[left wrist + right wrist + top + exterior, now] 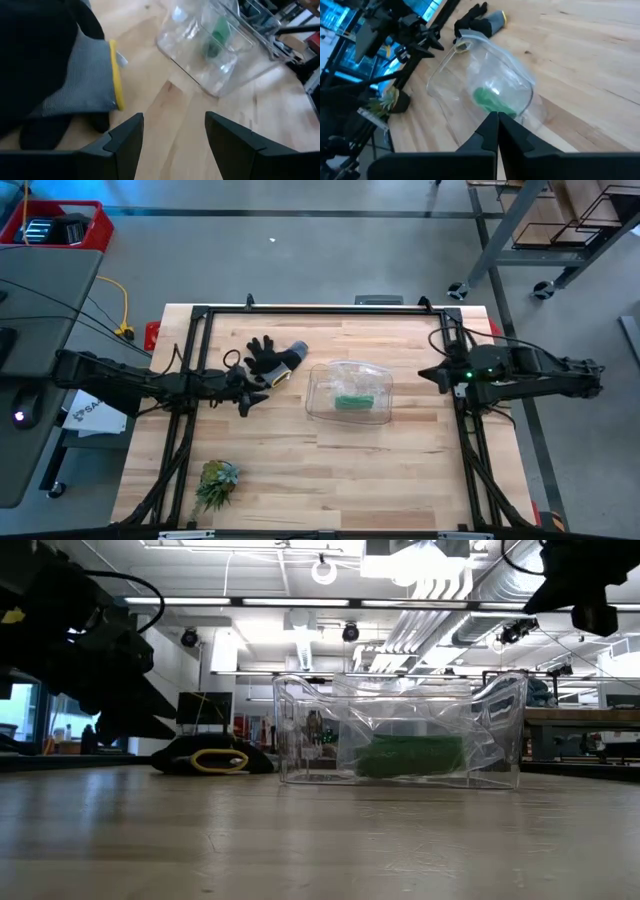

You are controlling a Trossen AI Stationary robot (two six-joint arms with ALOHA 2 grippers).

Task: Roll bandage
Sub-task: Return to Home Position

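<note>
Now, plant point(217, 483): sitting near the table's point(400, 470) near left corner.
Bin point(312, 385): standing clear-walled at the table's middle, between the two arms.
Bag point(420, 715): lying crumpled and transparent inside the bin.
Bandage point(352, 401): resting as a green lump inside the bag, in the bin.
Left gripper point(175, 125): hovering left of the bin, just on the near side of the glove point(272, 360), fingers spreading apart, holding nothing.
Right gripper point(497, 120): hanging right of the bin, apart from it, fingers pressing together, empty.
Glove: lying far left of the bin, black and grey, showing a yellow cuff edge.
</note>
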